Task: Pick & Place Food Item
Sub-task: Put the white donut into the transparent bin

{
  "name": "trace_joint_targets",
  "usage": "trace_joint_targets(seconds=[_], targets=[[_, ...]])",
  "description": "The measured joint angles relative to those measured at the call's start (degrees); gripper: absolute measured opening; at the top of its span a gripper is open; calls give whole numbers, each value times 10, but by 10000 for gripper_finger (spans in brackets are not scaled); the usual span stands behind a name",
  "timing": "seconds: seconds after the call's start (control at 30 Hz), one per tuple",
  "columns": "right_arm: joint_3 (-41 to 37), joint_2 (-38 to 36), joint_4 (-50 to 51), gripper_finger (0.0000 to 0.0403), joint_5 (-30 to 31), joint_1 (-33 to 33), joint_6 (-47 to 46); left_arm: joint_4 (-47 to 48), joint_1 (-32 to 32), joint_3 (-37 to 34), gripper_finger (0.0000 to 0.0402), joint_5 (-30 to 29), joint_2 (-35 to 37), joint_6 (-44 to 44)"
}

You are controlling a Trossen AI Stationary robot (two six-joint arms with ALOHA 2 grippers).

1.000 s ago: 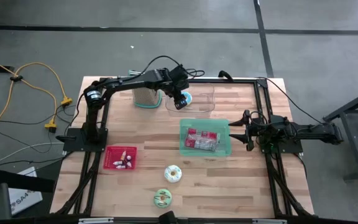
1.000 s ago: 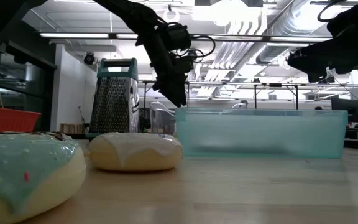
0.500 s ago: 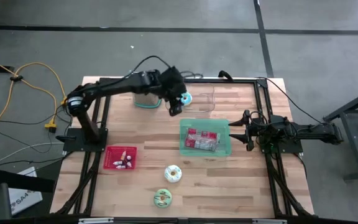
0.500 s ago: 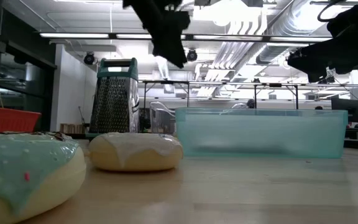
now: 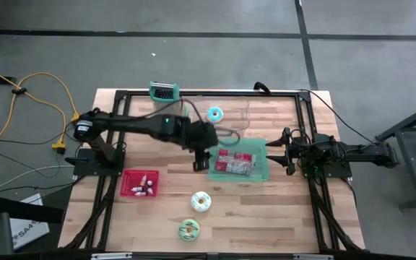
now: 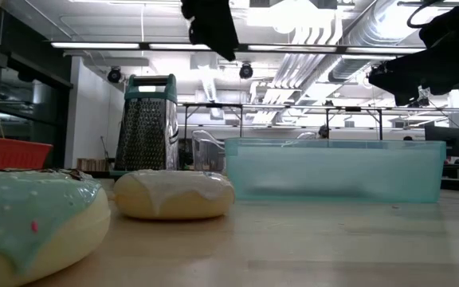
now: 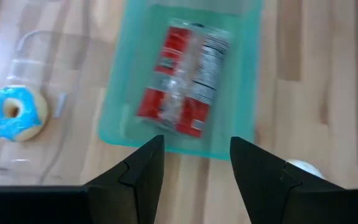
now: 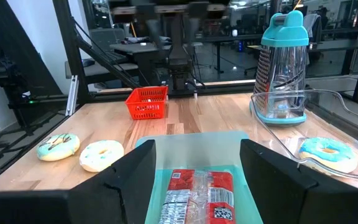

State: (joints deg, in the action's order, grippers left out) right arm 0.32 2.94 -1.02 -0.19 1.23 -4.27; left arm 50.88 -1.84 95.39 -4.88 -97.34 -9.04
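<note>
the pale wooden table (image 5: 280, 195) sits on a grey floor, yellow cables (image 5: 45, 94) lying at the high view's left; the low view looks into a hall with pipes and strip lights overhead. a teal bin (image 5: 260, 170) at frame centre holds a red food packet (image 5: 233, 162). a blue-iced doughnut (image 5: 215, 114) lies on a clear tray (image 5: 240, 115) above it, a grater (image 5: 163, 92) upper left, a red basket (image 5: 140, 182) lower left, two more doughnuts (image 5: 201, 201) below. the left gripper (image 5: 200, 156) reaches to the bin's left edge, fingers apart, empty. the right gripper (image 5: 286, 150) waits right of the bin, fingers spread, empty.
</note>
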Motion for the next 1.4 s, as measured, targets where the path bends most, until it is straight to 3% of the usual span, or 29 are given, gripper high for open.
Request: trace_joint_targets(seconds=[0.2,0.6,0.93,1.4], targets=[[0,0,0,223,0,0,0,15,-83,1,177,-25,-15,-39],[0,0,0,223,0,0,0,3,-198,0,177,-24,-132,-158],[0,0,0,223,0,0,0,-17,-238,0,177,-24,-181,-254],[0,0,1,223,0,0,0,-33,-246,-1,177,-24,-216,-269]])
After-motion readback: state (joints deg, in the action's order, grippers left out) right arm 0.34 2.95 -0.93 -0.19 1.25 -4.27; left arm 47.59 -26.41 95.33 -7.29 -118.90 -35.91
